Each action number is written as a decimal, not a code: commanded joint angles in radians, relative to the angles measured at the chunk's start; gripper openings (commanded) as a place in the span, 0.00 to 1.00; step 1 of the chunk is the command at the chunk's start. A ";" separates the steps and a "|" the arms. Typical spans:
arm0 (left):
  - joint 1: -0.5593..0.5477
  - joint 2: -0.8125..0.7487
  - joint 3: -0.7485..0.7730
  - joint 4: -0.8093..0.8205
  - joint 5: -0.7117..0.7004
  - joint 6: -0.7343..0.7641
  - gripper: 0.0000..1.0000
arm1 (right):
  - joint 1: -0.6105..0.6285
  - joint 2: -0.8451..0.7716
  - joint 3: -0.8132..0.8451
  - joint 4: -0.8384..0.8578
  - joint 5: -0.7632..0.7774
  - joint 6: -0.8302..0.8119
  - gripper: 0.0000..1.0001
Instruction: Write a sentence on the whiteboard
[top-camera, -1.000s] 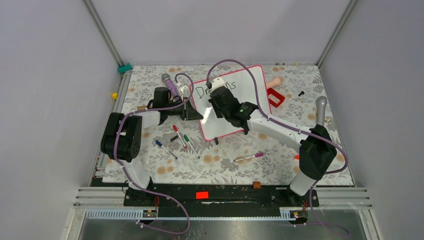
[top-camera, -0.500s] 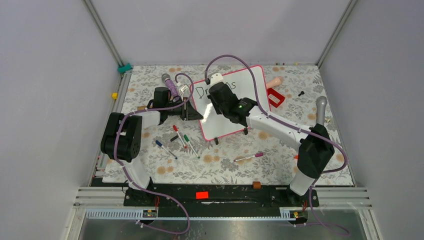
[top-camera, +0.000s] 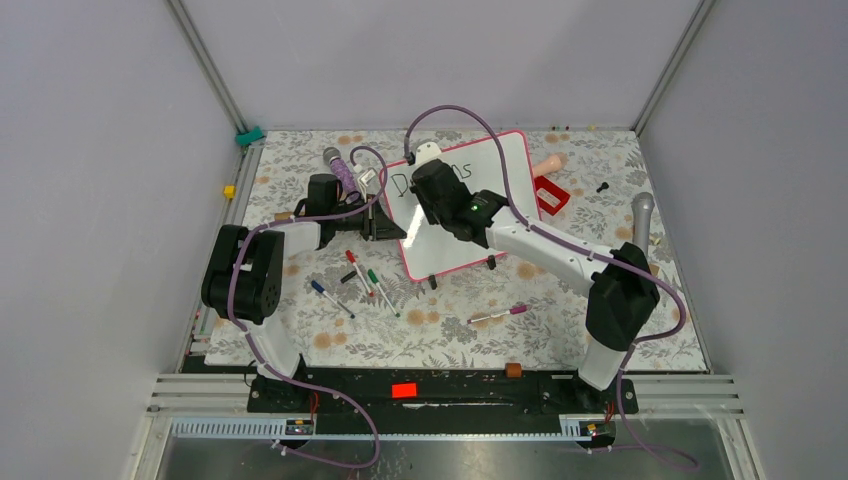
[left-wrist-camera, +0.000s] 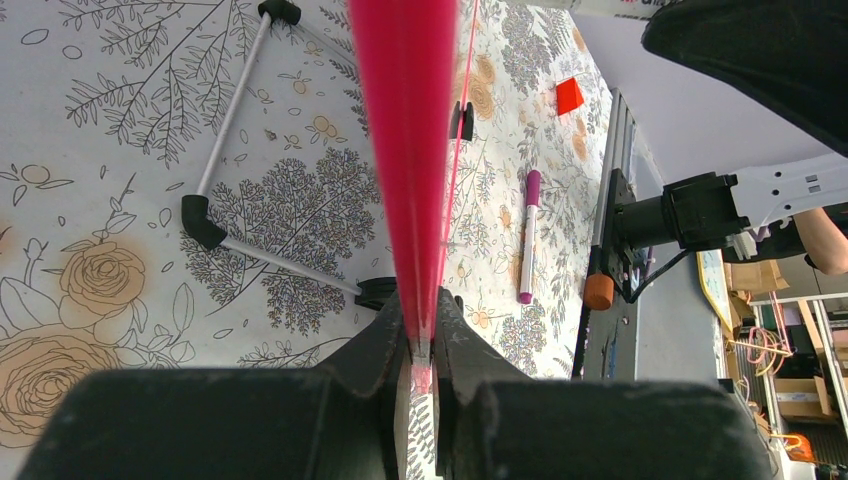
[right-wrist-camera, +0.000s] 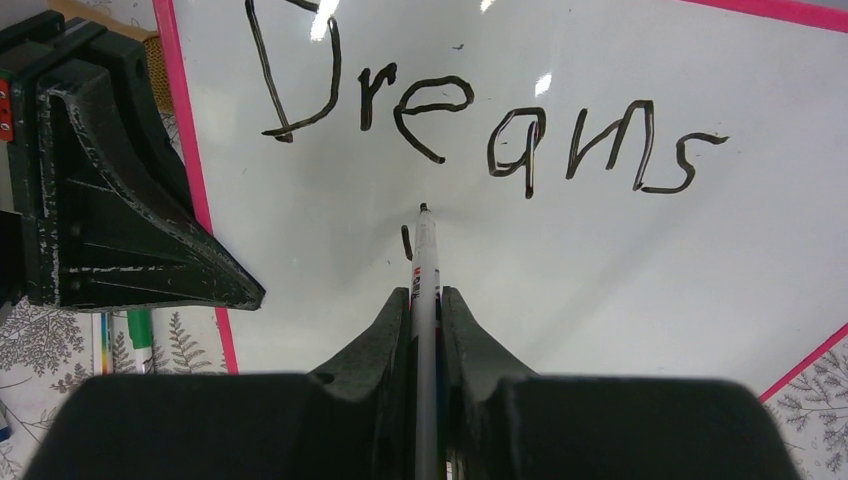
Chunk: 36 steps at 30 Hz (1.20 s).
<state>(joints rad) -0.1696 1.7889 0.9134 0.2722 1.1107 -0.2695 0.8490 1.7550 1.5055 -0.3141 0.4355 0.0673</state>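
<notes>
One word, "Dreams" (right-wrist-camera: 480, 130), right pincer (right-wrist-camera: 425, 300) gripping marker (right-wrist-camera: 426, 250), left pincer (left-wrist-camera: 420, 325) clamping whiteboard (left-wrist-camera: 405, 130).

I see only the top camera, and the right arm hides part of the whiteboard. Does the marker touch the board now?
Observer: In the right wrist view, the right gripper is shut on a marker; its tip appears to hover over the whiteboard, just below the word Dreams.
Operator: Is a second line begun?
Observer: Only one short black stroke, left of the tip.
Operator: And the left gripper?
Observer: The left wrist view shows the left gripper shut on the board's pink frame.
</notes>
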 joint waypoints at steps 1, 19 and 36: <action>-0.017 0.052 0.005 -0.054 -0.178 0.053 0.00 | -0.011 -0.034 -0.018 0.002 0.032 -0.003 0.00; -0.017 0.050 0.004 -0.057 -0.179 0.056 0.00 | -0.011 -0.151 -0.142 0.108 -0.063 -0.031 0.00; -0.016 0.051 0.005 -0.059 -0.179 0.056 0.00 | -0.011 -0.061 -0.078 0.105 -0.085 -0.017 0.00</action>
<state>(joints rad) -0.1703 1.7889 0.9161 0.2626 1.1107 -0.2630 0.8440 1.6882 1.3746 -0.2348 0.3531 0.0490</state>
